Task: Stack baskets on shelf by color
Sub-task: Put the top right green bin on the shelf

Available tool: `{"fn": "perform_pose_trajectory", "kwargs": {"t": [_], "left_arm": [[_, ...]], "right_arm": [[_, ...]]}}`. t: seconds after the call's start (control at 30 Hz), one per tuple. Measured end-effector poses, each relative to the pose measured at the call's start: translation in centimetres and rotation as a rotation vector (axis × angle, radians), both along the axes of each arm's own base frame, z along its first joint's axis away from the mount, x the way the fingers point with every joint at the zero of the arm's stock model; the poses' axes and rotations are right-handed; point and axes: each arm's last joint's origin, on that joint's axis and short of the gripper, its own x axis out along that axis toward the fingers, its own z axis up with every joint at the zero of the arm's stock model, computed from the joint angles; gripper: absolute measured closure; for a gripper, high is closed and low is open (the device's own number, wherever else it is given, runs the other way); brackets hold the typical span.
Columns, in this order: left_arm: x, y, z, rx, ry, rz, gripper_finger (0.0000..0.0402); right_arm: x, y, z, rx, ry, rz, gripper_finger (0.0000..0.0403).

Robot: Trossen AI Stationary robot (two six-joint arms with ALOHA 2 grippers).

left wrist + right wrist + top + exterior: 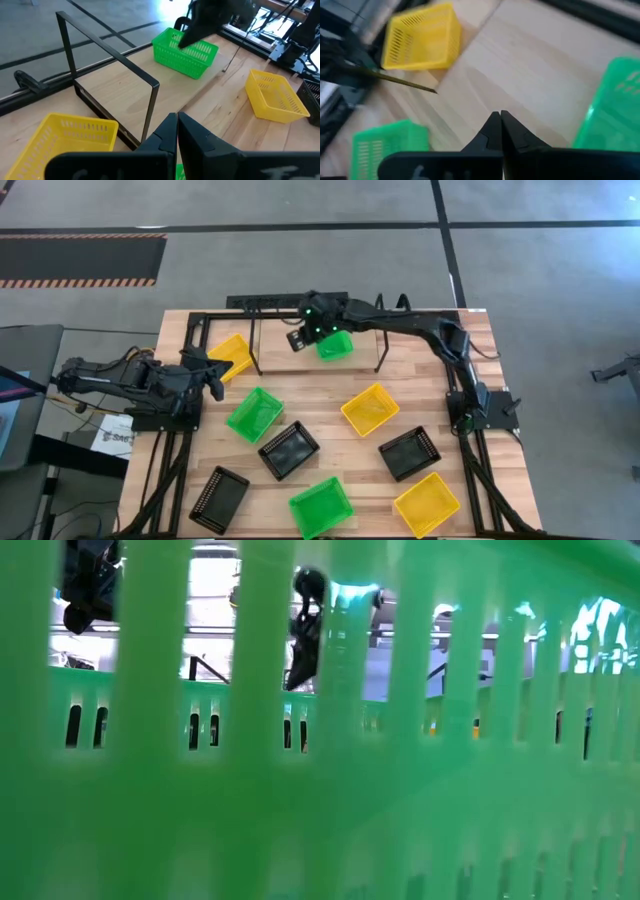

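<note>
So the first green basket [335, 345] sat on the pale board of the shelf [275, 348], inside the black tubes and toward the side nearest the right arm's stand. The right pincer [496, 124] was just beside that basket, on the side facing the middle of the shelf. Its two fingers were pressed together with nothing between them, so the basket was free of it. To me this looked like the end of the first drop-off.

The left pincer [177, 131] waited just off the shelf's other end, near a yellow basket [231, 355] that lay beside the shelf there. Its fingers were together too, and it held nothing.

Eight baskets were still out on the worktop [470, 375], in front of the shelf. There was a second green basket [254, 413] near the shelf's front and a third green basket [321, 507] far from the shelf, at the near edge of the worktop. That third one stood so close to the low camera that it filled its whole picture. Two more yellow ones and three black ones were spread between them.

I think the next job was to bring another green one. For that, a pincer had to open up, go to a green basket, pinch one thin wall, and lift it. Then it had to set it straight down into the one on the shelf, lined up so it nested and did not tip.
</note>
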Motion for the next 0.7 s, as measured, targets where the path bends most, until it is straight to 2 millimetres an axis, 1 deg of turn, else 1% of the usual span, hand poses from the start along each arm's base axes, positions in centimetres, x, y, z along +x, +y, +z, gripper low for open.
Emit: {"fn": "perform_pose_trajectory", "kwargs": {"t": [0.07,0.27,0.37,0.5,0.7], "left_arm": [[0.0,0.0,0.0,0.000,-0.001,0.001,0.0401],[0.0,0.0,0.0,-0.002,-0.004,0.004,0.0401],[0.0,0.0,0.0,-0.005,-0.007,0.007,0.0401],[0.0,0.0,0.0,-0.004,-0.008,0.010,0.0401],[0.0,0.0,0.0,-0.004,-0.009,0.010,0.0401]], "right_arm": [[0.4,0.1,-1.0,0.015,0.041,0.006,0.0401],[1.0,-0.2,-1.6,-0.022,0.148,0.017,0.0401],[1.2,-0.7,-1.8,-0.061,0.192,0.007,0.0402],[1.0,-1.6,-1.5,-0.085,0.202,-0.019,0.0402],[0.4,-2.7,-1.6,-0.123,0.241,-0.057,0.0402]]}}
